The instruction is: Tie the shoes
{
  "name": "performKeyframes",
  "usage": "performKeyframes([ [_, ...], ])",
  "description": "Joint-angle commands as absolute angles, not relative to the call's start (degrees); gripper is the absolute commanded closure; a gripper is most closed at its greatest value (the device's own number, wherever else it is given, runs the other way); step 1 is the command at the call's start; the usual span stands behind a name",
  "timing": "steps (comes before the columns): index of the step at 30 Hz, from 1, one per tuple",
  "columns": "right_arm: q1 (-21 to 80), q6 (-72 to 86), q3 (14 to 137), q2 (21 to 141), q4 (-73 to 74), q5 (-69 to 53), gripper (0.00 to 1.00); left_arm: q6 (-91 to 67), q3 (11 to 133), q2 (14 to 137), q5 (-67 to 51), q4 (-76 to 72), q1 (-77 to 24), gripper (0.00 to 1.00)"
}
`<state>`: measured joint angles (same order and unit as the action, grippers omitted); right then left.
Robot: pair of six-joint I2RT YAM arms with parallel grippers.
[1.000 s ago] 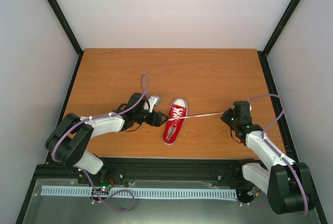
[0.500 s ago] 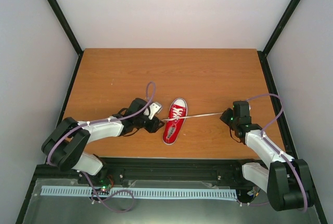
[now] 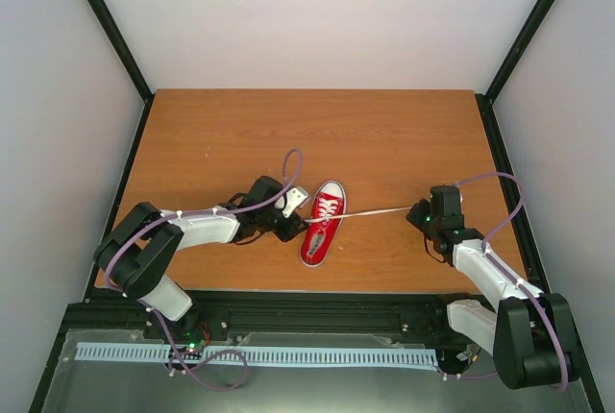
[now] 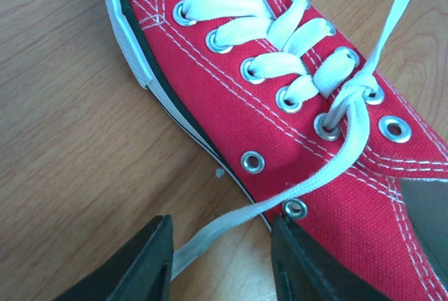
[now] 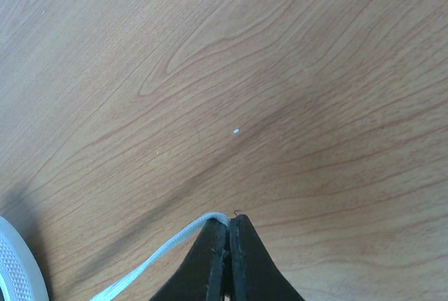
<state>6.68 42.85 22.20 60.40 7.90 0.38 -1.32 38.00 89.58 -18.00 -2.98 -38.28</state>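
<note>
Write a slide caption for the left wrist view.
Left gripper, open, straddles the loose lace end trailing off the red sneaker; the other lace end runs off toward top right.

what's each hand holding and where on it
The right hand pinches the very end of one white lace of the red shoe. The left hand is open around the other lace, gripping nothing.

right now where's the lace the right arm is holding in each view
top external: the lace is a straight white line from the sneaker to the right jaws.
left wrist: it leaves the knot toward the top right corner.
right wrist: bottom centre, its end is pinched in the shut jaws.
shared landmark: the sneaker, large in the left wrist view, only its white sole edge at the right wrist's bottom left.
</note>
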Motion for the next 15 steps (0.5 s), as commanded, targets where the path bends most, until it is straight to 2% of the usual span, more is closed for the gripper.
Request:
performKeyframes([
  [1, 6.0, 42.6, 22.0, 60.2, 7.2, 1.0, 0.97, 0.1, 39.8, 90.0, -19.6, -4.2, -39.0, 0.64],
  [9, 6.0, 42.3, 22.0, 60.1, 7.5, 1.3, 0.97, -0.9, 39.9, 89.7, -21.6, -4.6, -39.1, 0.96],
  [15, 6.0, 41.9, 21.9, 60.0, 7.9, 1.5, 0.97, -2.1, 39.8, 89.5, -22.2, -5.2, -39.1, 0.99],
])
